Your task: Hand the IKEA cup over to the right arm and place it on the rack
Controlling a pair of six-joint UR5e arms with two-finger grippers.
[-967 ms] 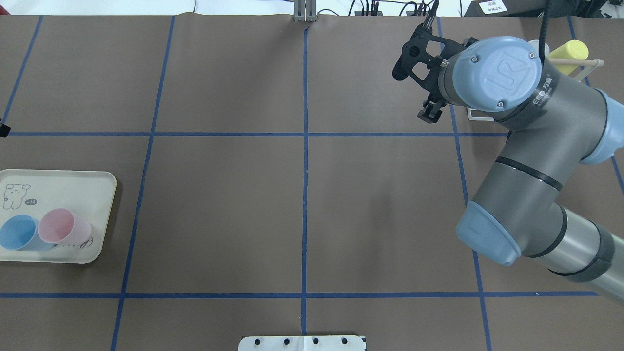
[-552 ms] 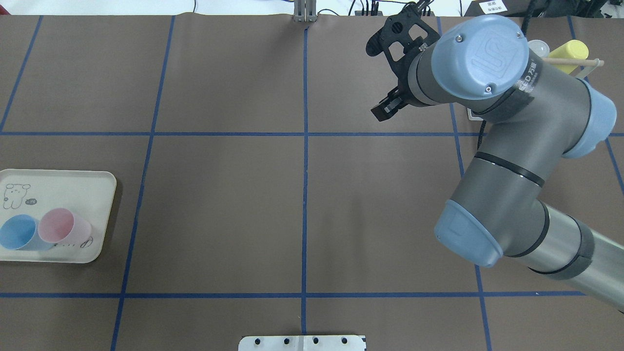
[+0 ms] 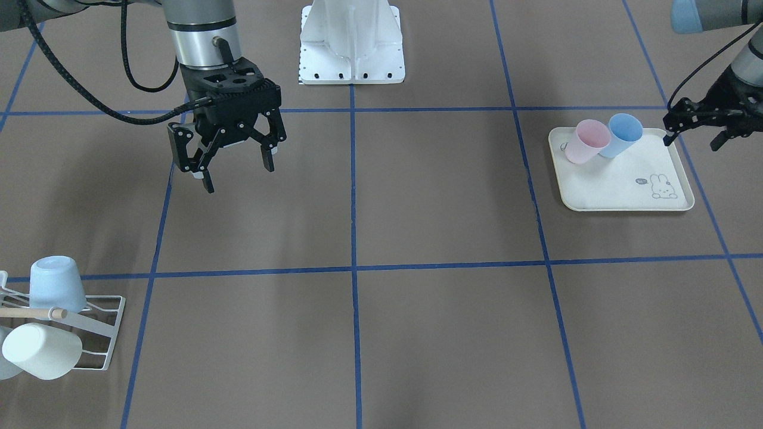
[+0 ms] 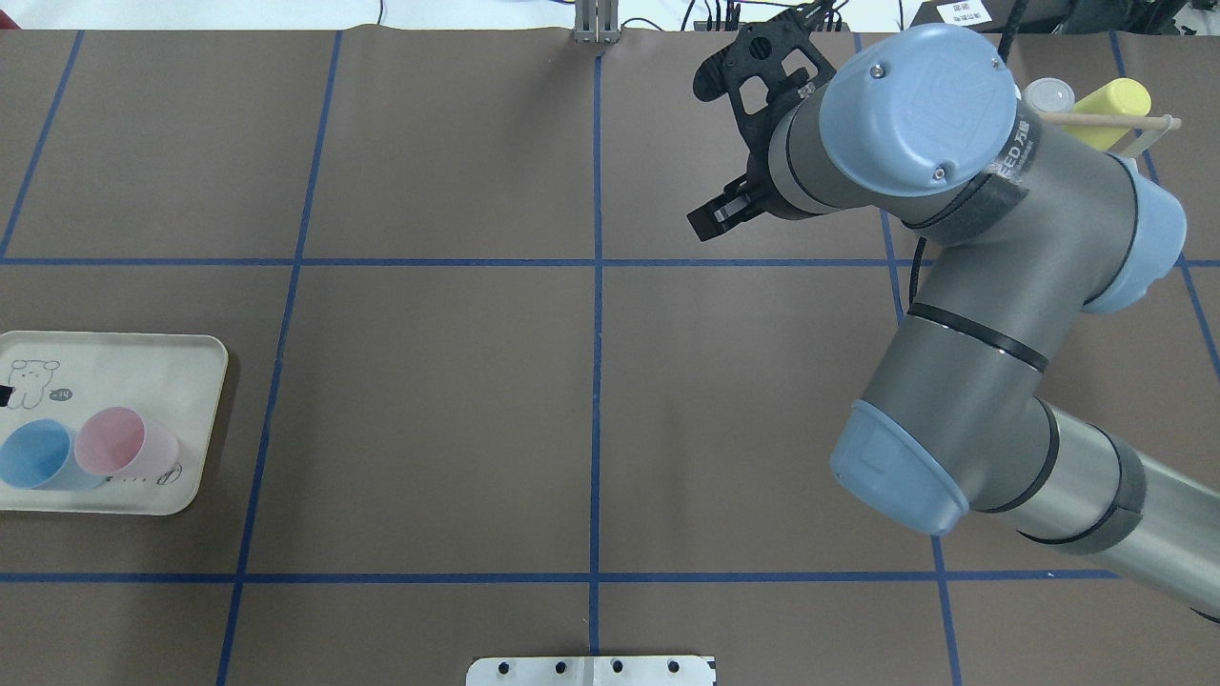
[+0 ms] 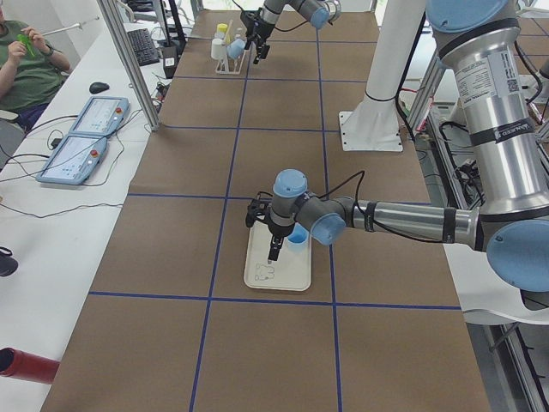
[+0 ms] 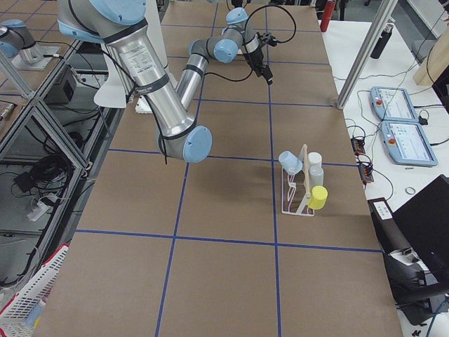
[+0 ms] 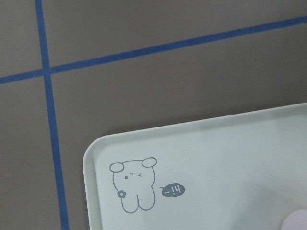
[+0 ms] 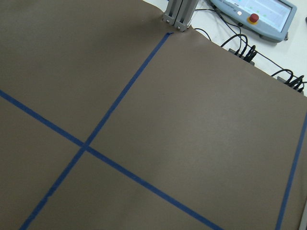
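Jaws stood wide and empty: black linkage right gripper point(image 3: 238, 177) over matte brown table point(image 3: 447, 208); left gripper point(image 3: 691, 143) near smooth, round-cornered tray point(image 3: 602, 182).

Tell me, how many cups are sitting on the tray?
2. A pink cup and a blue cup sit side by side at the end of the tray nearest the robot. None looks hidden.

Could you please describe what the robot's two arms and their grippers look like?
Both arms are grey tubes with light blue joint caps. The right arm wears a dark strap with white lettering, and a braided black cable runs to the right gripper, black with linkage fingers. The left arm ends in a similar black left gripper.
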